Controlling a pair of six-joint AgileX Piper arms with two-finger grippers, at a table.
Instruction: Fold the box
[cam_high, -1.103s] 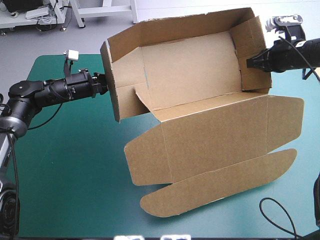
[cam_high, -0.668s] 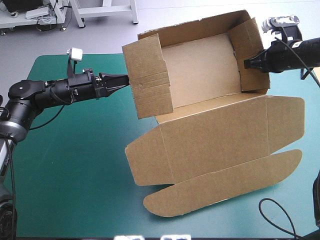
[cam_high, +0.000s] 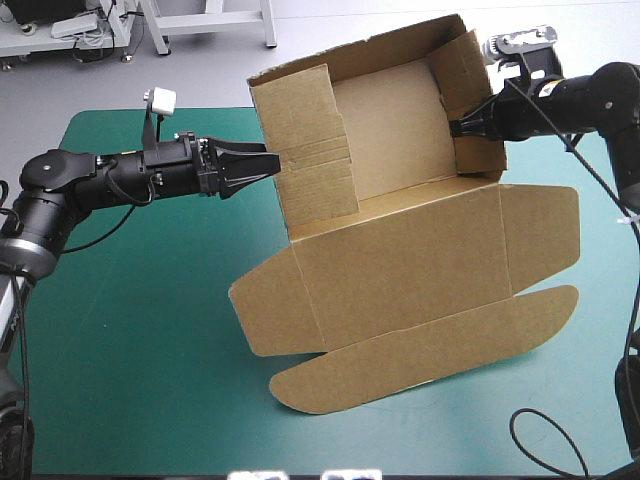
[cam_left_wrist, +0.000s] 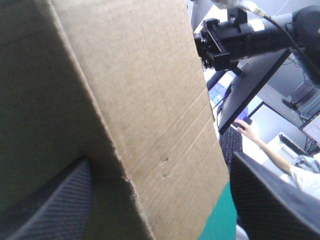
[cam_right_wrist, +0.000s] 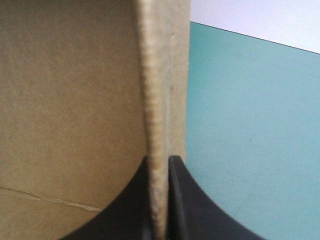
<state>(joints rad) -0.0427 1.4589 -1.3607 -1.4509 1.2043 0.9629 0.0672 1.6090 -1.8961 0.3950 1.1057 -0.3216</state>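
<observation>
Between left jaws and right jaws, box (cam_high: 400, 250).

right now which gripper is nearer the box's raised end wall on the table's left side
Left. The left gripper stands open with that end wall between its fingers; the right gripper is shut on the opposite wall of the box.

Box (cam_high: 400, 260) plain brown with paler raw edges, cover (cam_high: 130, 350) flat teal-green, fingers (cam_left_wrist: 270, 200) black with fine woven texture.

The right gripper (cam_right_wrist: 161, 200) pinches the brown box (cam_right_wrist: 70, 100) wall edge-on, the teal-green cover (cam_right_wrist: 250, 125) beside it.
</observation>
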